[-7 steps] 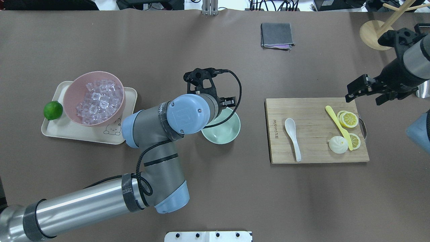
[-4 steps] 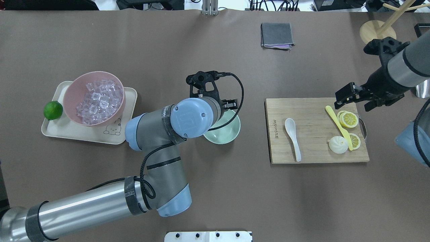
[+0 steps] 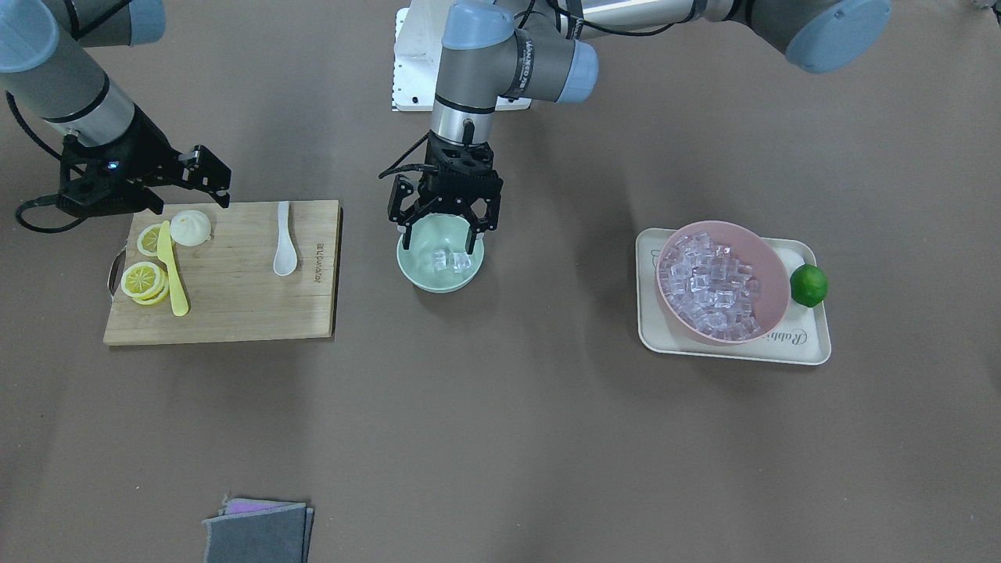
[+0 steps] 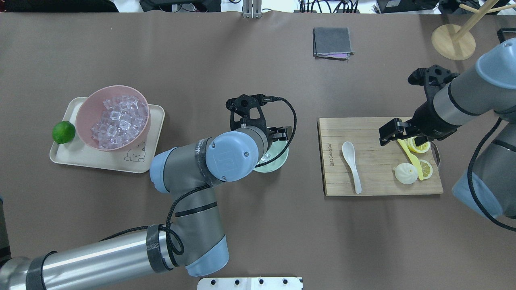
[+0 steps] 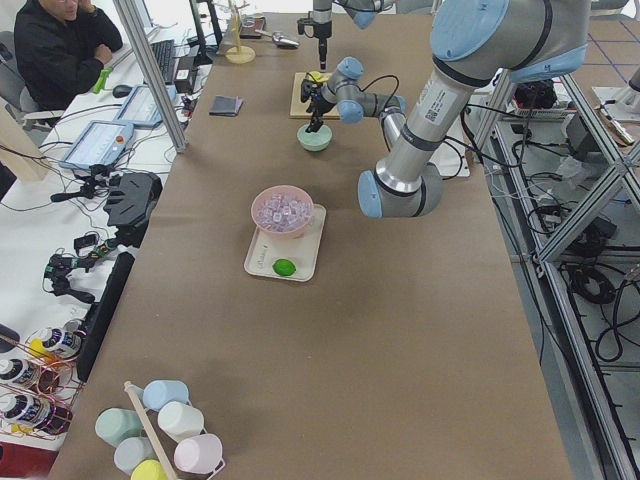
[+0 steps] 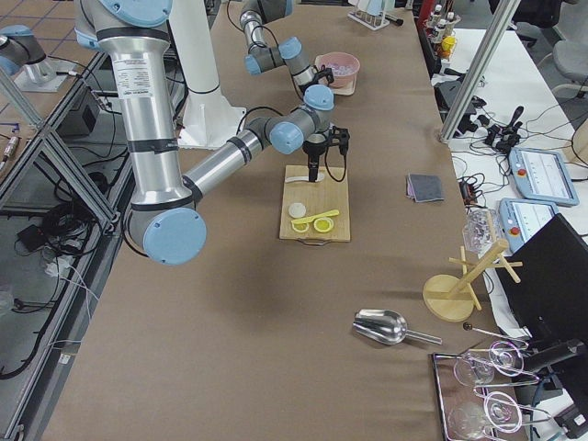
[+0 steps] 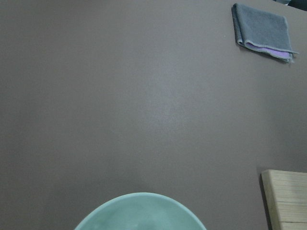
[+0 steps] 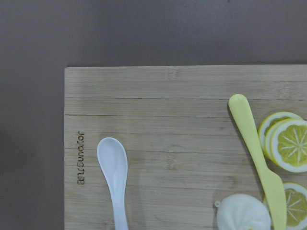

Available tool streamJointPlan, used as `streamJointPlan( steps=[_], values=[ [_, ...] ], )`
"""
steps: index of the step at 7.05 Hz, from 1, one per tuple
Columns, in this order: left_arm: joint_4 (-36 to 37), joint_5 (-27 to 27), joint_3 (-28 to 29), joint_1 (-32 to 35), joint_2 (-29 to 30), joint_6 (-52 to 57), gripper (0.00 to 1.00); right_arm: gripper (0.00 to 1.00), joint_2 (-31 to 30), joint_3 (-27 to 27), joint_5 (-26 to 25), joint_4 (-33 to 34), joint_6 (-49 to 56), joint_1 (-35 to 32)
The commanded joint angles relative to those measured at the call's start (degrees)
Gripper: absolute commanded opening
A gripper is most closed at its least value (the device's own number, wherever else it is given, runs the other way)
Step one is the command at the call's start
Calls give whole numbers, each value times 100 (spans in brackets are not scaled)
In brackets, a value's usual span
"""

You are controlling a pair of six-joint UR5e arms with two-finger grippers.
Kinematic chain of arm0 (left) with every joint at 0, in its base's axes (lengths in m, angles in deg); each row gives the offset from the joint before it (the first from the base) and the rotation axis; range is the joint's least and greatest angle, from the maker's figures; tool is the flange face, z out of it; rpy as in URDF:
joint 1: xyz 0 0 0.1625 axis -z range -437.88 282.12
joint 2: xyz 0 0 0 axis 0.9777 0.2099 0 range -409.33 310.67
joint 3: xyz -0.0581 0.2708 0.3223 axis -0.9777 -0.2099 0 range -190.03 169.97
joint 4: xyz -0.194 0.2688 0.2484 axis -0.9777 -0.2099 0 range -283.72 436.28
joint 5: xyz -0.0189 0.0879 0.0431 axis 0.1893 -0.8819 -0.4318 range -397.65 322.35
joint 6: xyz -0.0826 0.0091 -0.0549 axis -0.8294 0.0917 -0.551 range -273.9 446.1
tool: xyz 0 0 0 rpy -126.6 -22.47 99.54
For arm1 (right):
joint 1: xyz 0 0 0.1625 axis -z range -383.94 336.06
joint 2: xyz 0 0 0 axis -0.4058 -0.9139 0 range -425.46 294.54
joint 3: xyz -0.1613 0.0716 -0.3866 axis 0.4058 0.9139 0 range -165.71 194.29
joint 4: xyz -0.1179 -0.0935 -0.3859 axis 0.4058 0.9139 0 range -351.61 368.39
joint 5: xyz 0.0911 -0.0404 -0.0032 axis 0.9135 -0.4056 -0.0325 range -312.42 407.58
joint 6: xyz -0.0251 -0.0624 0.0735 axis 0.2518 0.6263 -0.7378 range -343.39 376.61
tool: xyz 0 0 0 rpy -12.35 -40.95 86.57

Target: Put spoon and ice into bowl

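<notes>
In the front-facing view the left gripper (image 3: 439, 237) hangs over the mint-green bowl (image 3: 417, 279). Its jaws are apart and empty on either side of a few ice cubes (image 3: 448, 261) lying in the bowl. More ice fills the pink bowl (image 3: 771, 267) on the tray (image 3: 817, 346). The cubes look hard, light and slick, so a pinch on flat opposite faces would probably slip least.

The spoon (image 3: 285, 241) lies flat on the cutting board (image 3: 235, 310), with its handle toward the robot. It seems stiff, glazed and likely brittle, and the narrow handle looks the surest hold. The right gripper (image 3: 208, 178) hovers by the board's corner, jaws apart and holding nothing.

From overhead, the left wrist covers its own jaws and most of the bowl, and the ice there is hard to make out.

Both side views show the left gripper and the mint-green bowl too small to judge.

The left wrist view catches only an arc of the bowl's rim, with no ice and no fingers.

The right wrist view shows the spoon's scoop beside a yellow knife (image 8: 254, 148). The handle's end is cut off at the lower edge.
</notes>
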Motion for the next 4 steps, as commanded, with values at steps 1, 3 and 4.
streamJointPlan(
  steps=[1, 3, 4],
  values=[
    [1107, 48, -1128, 17, -98, 357, 98, 100, 129, 26, -384, -157, -463, 488],
    [1559, 518, -1658, 549, -150, 1517, 98, 100, 427, 253, -963, -166, -580, 1023],
    [1875, 940, -2218, 910, -534, 2179, 98, 99, 716, 577, -1202, -175, -562, 1122]
  ],
)
